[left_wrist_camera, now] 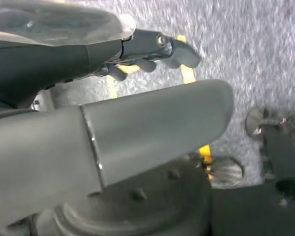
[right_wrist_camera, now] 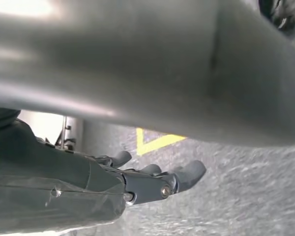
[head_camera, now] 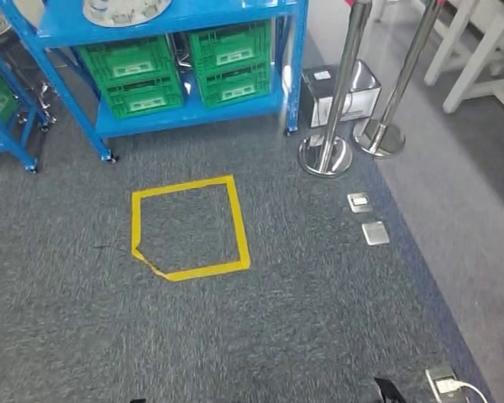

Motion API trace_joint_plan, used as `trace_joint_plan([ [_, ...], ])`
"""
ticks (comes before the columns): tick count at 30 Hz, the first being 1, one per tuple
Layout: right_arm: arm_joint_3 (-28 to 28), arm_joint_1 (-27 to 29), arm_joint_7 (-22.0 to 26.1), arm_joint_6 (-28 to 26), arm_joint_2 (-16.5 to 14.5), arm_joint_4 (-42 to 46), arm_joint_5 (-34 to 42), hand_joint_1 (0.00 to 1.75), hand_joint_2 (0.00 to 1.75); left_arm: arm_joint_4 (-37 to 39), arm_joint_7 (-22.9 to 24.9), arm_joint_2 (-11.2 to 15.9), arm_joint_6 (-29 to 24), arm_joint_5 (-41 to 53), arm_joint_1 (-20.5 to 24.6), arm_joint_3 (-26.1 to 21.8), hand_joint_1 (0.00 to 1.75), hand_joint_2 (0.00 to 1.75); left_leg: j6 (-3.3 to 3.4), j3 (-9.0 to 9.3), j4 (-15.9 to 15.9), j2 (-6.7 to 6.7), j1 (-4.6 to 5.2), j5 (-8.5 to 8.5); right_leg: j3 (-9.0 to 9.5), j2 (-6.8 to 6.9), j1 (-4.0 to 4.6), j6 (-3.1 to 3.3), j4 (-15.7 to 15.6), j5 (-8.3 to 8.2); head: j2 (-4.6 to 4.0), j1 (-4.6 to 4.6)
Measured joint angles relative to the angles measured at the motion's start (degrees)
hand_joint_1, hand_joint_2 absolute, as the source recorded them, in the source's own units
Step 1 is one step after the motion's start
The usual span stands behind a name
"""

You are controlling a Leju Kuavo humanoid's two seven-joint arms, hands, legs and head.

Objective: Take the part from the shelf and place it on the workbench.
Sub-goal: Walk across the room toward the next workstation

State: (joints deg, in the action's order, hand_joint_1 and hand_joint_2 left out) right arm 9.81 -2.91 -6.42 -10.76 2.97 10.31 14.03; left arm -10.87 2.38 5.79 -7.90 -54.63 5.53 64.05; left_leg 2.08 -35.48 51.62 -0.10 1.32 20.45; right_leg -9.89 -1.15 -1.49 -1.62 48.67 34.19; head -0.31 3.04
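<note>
A round silver part [head_camera: 126, 8] lies on the upper board of the blue shelf [head_camera: 192, 113], cut off by the picture's top edge. Four green crates [head_camera: 139, 75] [head_camera: 233, 59] stand on the lower board. A yellow tape square [head_camera: 189, 227] marks the grey carpet in front of the shelf. My left hand [left_wrist_camera: 146, 103] hangs over the carpet with its fingers [left_wrist_camera: 157, 49] straight and apart from the thick thumb, holding nothing. My right hand [right_wrist_camera: 146, 167] hangs likewise, its fingers [right_wrist_camera: 164, 182] stretched out and bare, with yellow tape [right_wrist_camera: 153, 142] behind it.
Two chrome barrier posts [head_camera: 328, 151] [head_camera: 380, 134] stand right of the shelf, with a black-and-white box [head_camera: 328, 88] behind them. Floor sockets [head_camera: 366, 218] and a cabled socket [head_camera: 452, 386] lie along the carpet's right edge. White table legs [head_camera: 484, 50] stand far right. Another blue rack [head_camera: 2, 126] is at the left.
</note>
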Motion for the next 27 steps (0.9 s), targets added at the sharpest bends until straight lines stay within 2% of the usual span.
trace_joint_plan([
  [1, 0.02, 0.1, 0.03, 0.01, -0.02, -0.06, 0.0, 0.0, 0.0, 0.01, -0.01, 0.02, -0.02, -0.04, -0.1, 0.01, 0.0, 0.0, -0.01, 2.4, -1.55, -0.05, -0.11, 0.57, -2.71, 0.29, 0.21, 0.37, 5.16, 0.05, 0.01, -0.15],
  [2, 0.03, 0.24, 0.07, 0.01, -0.03, -0.14, -0.01, 0.0, 0.0, 0.01, -0.02, 0.01, -0.05, -0.1, -0.18, 0.01, 0.0, 0.0, -0.08, 4.83, -3.1, -0.08, -0.07, 1.14, -6.14, 0.6, 0.5, 0.83, 10.22, 1.18, 0.01, -0.37],
  [3, 0.04, 0.46, 0.16, 0.03, -0.03, -0.24, -0.02, 0.0, 0.0, 0.01, -0.02, -0.02, -0.1, -0.21, -0.27, 0.02, 0.0, 0.0, -0.12, 7.3, -4.63, -0.16, -0.06, 1.64, -9.57, 0.74, 0.75, 1.03, 13.82, 3.49, 0.0, -0.47],
  [4, 0.05, 0.68, 0.31, 0.16, -0.02, -0.32, -0.04, 0.0, 0.0, 0.01, -0.02, -0.07, -0.15, -0.35, -0.33, 0.02, 0.0, 0.0, -0.26, 9.78, -6.09, -0.3, -0.06, 2.14, -12.71, 0.77, 0.89, 0.83, 15.63, 6.25, 0.01, -0.6],
  [5, 0.06, 0.81, 0.53, 0.42, -0.01, -0.37, -0.06, 0.0, 0.0, 0.01, 0.01, -0.1, -0.23, -0.5, -0.37, 0.01, 0.0, 0.0, -0.39, 12.2, -7.48, -0.46, -0.07, 2.8, -15.53, 0.76, 0.9, 0.44, 15.75, 8.6, 0.0, -0.75],
  [6, 0.08, 0.94, 0.77, 0.81, 0.0, -0.4, -0.08, 0.0, 0.0, 0.01, 0.04, -0.14, -0.32, -0.65, -0.41, 0.01, 0.0, 0.0, -0.54, 14.38, -8.58, -0.6, -0.11, 3.52, -18.0, 0.76, 0.72, 0.02, 14.46, 9.64, 0.01, -0.93],
  [7, 0.1, 1.04, 0.97, 1.26, 0.0, -0.43, -0.09, 0.0, 0.0, 0.01, 0.07, -0.15, -0.37, -0.75, -0.48, 0.0, 0.0, 0.0, -0.74, 16.25, -9.28, -0.76, -0.18, 4.39, -20.15, 0.73, 0.39, -0.35, 12.15, 8.39, 0.01, -1.13],
  [8, 0.13, 1.26, 1.09, 1.68, -0.01, -0.48, -0.08, 0.0, 0.0, 0.02, 0.11, -0.14, -0.4, -0.82, -0.67, 0.0, 0.0, 0.0, -1.02, 17.59, -9.55, -0.93, -0.22, 5.45, -21.95, 0.53, -0.06, -0.74, 9.21, 3.7, 0.01, -1.3],
  [9, 0.16, 1.62, 1.15, 2.13, -0.04, -0.58, -0.07, 0.0, 0.0, 0.04, 0.13, -0.09, -0.41, -0.86, -0.76, 0.0, 0.0, 0.0, -1.33, 18.61, -9.04, -1.19, -0.25, 6.72, -23.3, 0.45, -0.42, -0.98, 6.49, -2.68, 0.01, -1.39],
  [10, 0.19, 1.92, 1.23, 2.52, -0.07, -0.68, -0.05, 0.0, 0.0, 0.08, 0.14, -0.03, -0.42, -0.9, -0.78, 0.0, 0.0, 0.0, -1.68, 19.05, -8.26, -1.53, -0.3, 7.96, -23.88, 0.33, -0.58, -0.79, 4.88, -8.24, 0.01, -1.37],
  [11, 0.21, 2.11, 1.3, 2.85, -0.09, -0.79, -0.03, 0.0, 0.0, 0.11, 0.15, 0.03, -0.42, -0.92, -0.67, 0.0, 0.0, 0.0, -2.03, 19.2, -7.46, -1.79, -0.41, 9.03, -24.14, 0.33, -0.47, -0.43, 4.26, -12.28, 0.01, -1.27],
  [12, 0.22, 2.01, 1.34, 3.09, -0.1, -0.84, -0.02, 0.0, 0.0, 0.13, 0.15, 0.08, -0.42, -0.95, -0.36, -0.01, 0.0, 0.0, -2.33, 18.98, -6.23, -2.0, -0.63, 9.65, -24.11, 0.57, -0.12, 0.23, 4.55, -13.38, 0.01, -1.21],
  [13, 0.23, 1.68, 1.38, 3.16, -0.1, -0.84, -0.02, 0.0, 0.0, 0.14, 0.13, 0.08, -0.4, -0.96, -0.1, -0.01, 0.0, 0.0, -2.62, 17.89, -4.41, -2.09, -0.85, 9.54, -23.9, 0.72, 0.18, 0.9, 5.08, -12.8, 0.02, -1.16],
  [14, 0.24, 1.3, 1.38, 3.14, -0.09, -0.8, -0.03, 0.0, 0.0, 0.14, 0.09, 0.05, -0.38, -0.96, 0.14, -0.01, 0.0, 0.0, -2.87, 16.16, -1.27, -1.89, -1.07, 9.06, -23.83, 0.97, 0.35, 1.34, 5.16, -12.49, 0.02, -1.15],
  [15, 0.24, 0.95, 1.38, 3.1, -0.07, -0.76, -0.04, 0.0, 0.0, 0.14, 0.07, -0.03, -0.36, -0.96, 0.32, -0.01, 0.0, 0.0, -3.11, 13.56, 3.1, -1.58, -1.2, 8.67, -23.56, 1.2, 0.39, 1.76, 5.07, -12.15, 0.02, -1.12],
  [16, 0.24, 0.67, 1.41, 3.06, -0.01, -0.73, -0.06, 0.0, 0.0, 0.14, 0.03, -0.11, -0.31, -0.96, 0.43, -0.01, 0.0, 0.0, -3.37, 10.52, 8.0, -1.23, -1.28, 8.96, -23.13, 1.42, 0.37, 2.1, 4.93, -11.81, 0.02, -0.96],
  [17, 0.23, 0.43, 1.43, 3.01, 0.04, -0.71, -0.07, 0.0, 0.0, 0.14, 0.02, -0.23, -0.26, -0.96, 0.49, 0.0, 0.0, 0.0, -3.6, 7.41, 12.63, -0.86, -1.38, 10.36, -22.67, 1.65, 0.42, 2.38, 4.81, -11.42, 0.02, -0.87],
  [18, 0.23, 0.22, 1.42, 2.98, 0.1, -0.71, -0.07, 0.0, 0.0, 0.14, 0.01, -0.33, -0.23, -0.96, 0.52, 0.01, 0.0, 0.0, -3.79, 4.56, 16.28, -0.66, -1.47, 12.57, -22.2, 1.85, 0.47, 2.55, 4.75, -10.99, 0.02, -0.72],
  [19, 0.23, 0.03, 1.42, 2.97, 0.14, -0.71, -0.07, 0.0, 0.0, 0.14, 0.01, -0.4, -0.21, -0.96, 0.52, 0.01, 0.0, 0.0, -3.93, 2.23, 18.6, -0.57, -1.57, 14.62, -21.71, 2.03, 0.53, 2.62, 4.74, -10.56, 0.02, -0.68],
  [20, 0.23, -0.1, 1.41, 2.96, 0.15, -0.71, -0.07, 0.0, 0.0, 0.14, 0.01, -0.47, -0.22, -0.96, 0.5, 0.02, 0.0, 0.0, -3.97, 0.68, 19.32, -0.51, -1.63, 15.61, -21.21, 2.2, 0.58, 2.61, 4.73, -10.12, 0.03, -0.61],
  [21, 0.24, -0.18, 1.39, 2.97, 0.16, -0.71, -0.07, 0.0, 0.0, 0.14, 0.01, -0.5, -0.22, -0.96, 0.48, 0.02, 0.0, 0.0, -3.89, 0.06, 18.21, -0.44, -1.67, 14.96, -20.66, 2.4, 0.61, 2.57, 4.73, -9.71, 0.03, -0.48],
  [22, 0.24, -0.21, 1.36, 2.98, 0.16, -0.71, -0.07, 0.0, 0.0, 0.14, 0.01, -0.51, -0.23, -0.96, 0.47, 0.02, 0.0, 0.0, -3.7, 0.43, 15.26, -0.27, -1.64, 12.66, -20.09, 2.66, 0.62, 2.5, 4.73, -9.31, 0.03, -0.34],
  [23, 0.24, -0.22, 1.32, 2.99, 0.16, -0.71, -0.07, 0.0, 0.0, 0.14, 0.0, -0.5, -0.23, -0.96, 0.48, 0.02, 0.0, 0.0, -3.34, 1.48, 11.15, 0.31, -1.55, 9.48, -19.57, 2.96, 0.64, 2.38, 4.71, -8.94, 0.03, -0.12],
  [24, 0.24, -0.22, 1.28, 3.01, 0.16, -0.71, -0.07, 0.0, 0.0, 0.14, -0.01, -0.48, -0.23, -0.96, 0.54, 0.02, 0.0, 0.0, -2.89, 2.58, 6.81, 1.4, -1.35, 6.69, -19.11, 3.3, 0.74, 2.19, 4.76, -8.57, 0.03, 0.11],
  [25, 0.24, -0.2, 1.27, 3.02, 0.16, -0.71, -0.07, 0.0, 0.0, 0.14, -0.02, -0.46, -0.23, -0.96, 0.68, 0.02, 0.0, 0.0, -2.55, 3.45, 3.53, 2.38, -1.12, 5.05, -18.81, 3.65, 0.86, 1.9, 4.8, -8.22, 0.03, 0.4],
  [26, 0.24, -0.21, 1.26, 3.04, 0.16, -0.71, -0.07, 0.0, 0.0, 0.14, -0.04, -0.46, -0.23, -0.96, 0.81, 0.02, 0.0, 0.0, -2.28, 3.87, 1.6, 3.14, -0.9, 4.18, -18.62, 4.06, 1.01, 1.55, 4.85, -7.84, 0.03, 0.6],
  [27, 0.24, -0.22, 1.26, 3.05, 0.16, -0.71, -0.07, 0.0, 0.0, 0.14, -0.05, -0.48, -0.23, -0.96, 0.92, 0.02, 0.0, 0.0, -2.11, 3.89, 0.89, 3.3, -0.76, 4.09, -18.47, 4.52, 1.15, 1.19, 4.89, -7.49, 0.03, 0.67],
])
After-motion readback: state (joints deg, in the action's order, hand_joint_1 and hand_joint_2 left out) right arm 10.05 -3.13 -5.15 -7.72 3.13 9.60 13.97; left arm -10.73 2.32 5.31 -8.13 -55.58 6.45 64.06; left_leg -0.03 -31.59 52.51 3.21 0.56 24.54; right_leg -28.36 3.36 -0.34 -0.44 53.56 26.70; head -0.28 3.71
